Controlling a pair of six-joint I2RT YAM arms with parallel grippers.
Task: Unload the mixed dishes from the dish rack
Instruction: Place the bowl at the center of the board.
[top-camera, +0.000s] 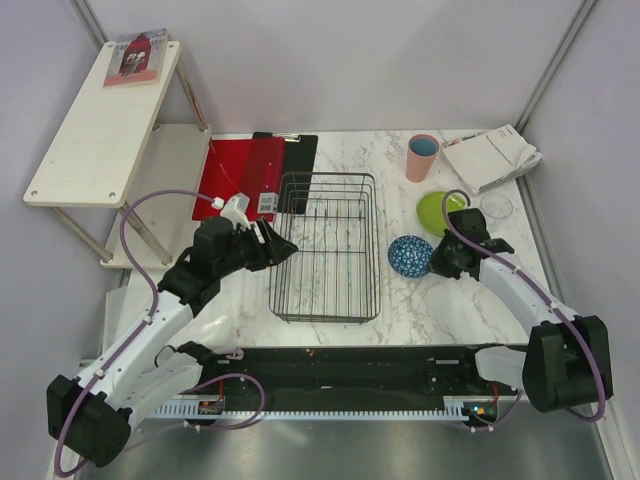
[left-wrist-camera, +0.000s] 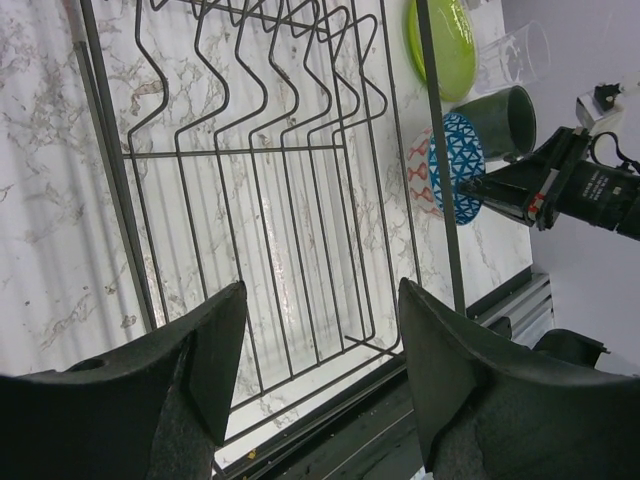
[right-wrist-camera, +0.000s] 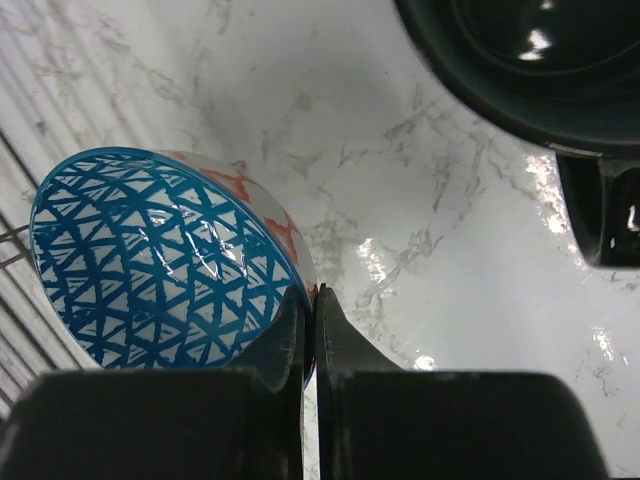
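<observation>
The black wire dish rack (top-camera: 325, 245) stands mid-table with no dishes in it; it also fills the left wrist view (left-wrist-camera: 280, 180). My right gripper (top-camera: 437, 262) is shut on the rim of the blue patterned bowl (top-camera: 408, 255), just right of the rack; the right wrist view shows the jaws (right-wrist-camera: 310, 300) pinching the bowl (right-wrist-camera: 150, 260) close above the marble. The dark grey mug (right-wrist-camera: 520, 60) stands beside it. The lime-green plate (top-camera: 440, 210), clear glass (top-camera: 496, 207) and salmon-pink cup (top-camera: 422, 157) stand on the table further back. My left gripper (top-camera: 285, 245) is open and empty at the rack's left side (left-wrist-camera: 320, 300).
A red folder (top-camera: 250, 170) lies to the left of the rack's back end. A stack of papers (top-camera: 492, 158) lies at the back right. A white shelf unit (top-camera: 100, 120) with a book (top-camera: 137, 57) stands at the left. Grey walls enclose the table.
</observation>
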